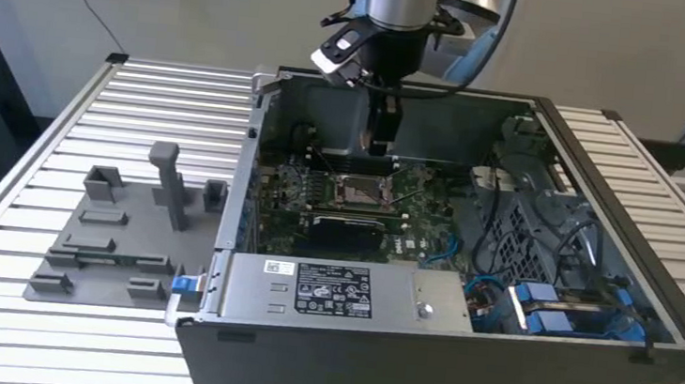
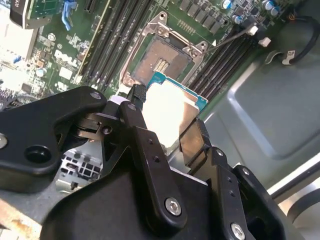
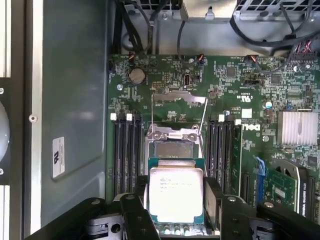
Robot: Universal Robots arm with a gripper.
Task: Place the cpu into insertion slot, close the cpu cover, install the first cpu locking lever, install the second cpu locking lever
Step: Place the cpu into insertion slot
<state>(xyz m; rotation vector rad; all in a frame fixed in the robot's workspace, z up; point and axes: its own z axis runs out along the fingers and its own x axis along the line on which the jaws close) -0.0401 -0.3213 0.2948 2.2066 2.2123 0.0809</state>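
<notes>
**Exterior view, left to right.** 1 slatted metal table (image 1: 59,127) carries 1 grey fixture plate (image 1: 122,256) at the exterior view's left. The plate has several raised blocks and 1 tall post. Just beside the plate stands 1 open-topped computer case (image 1: 425,379), and its 4 walls bound the work area. Inside, 1 green motherboard (image 1: 423,205) lies flat at centre frame. 1 silver power supply (image 1: 333,290) sits at lower centre, and blue drive holders fill the lower right.

1 gripper (image 1: 380,144) hangs inside the case at upper centre, close to the far wall and well apart from both side walls. The insertion slot (image 1: 357,191) lies just below it in the frame.

**First wrist view.** The 2 black fingers (image 3: 136,215) are clamped on 1 cpu (image 3: 176,194), gripped by 2 opposite edges with its silver face towards the camera.
- The cpu is held over the board and is not seated.
- 1 of its edges overlaps the slot's silver rim.
- The slot's brownish contact field is bare.
- 1 cpu cover (image 3: 178,102) stands swung open on the side of the slot away from the cpu.
- 2 banks of black memory slots (image 3: 126,150) flank the slot, 1 per side, and each finger lines up with 1 bank.

**Second wrist view.** The cpu also shows here, with 1 corner reaching the slot's rim.
</notes>
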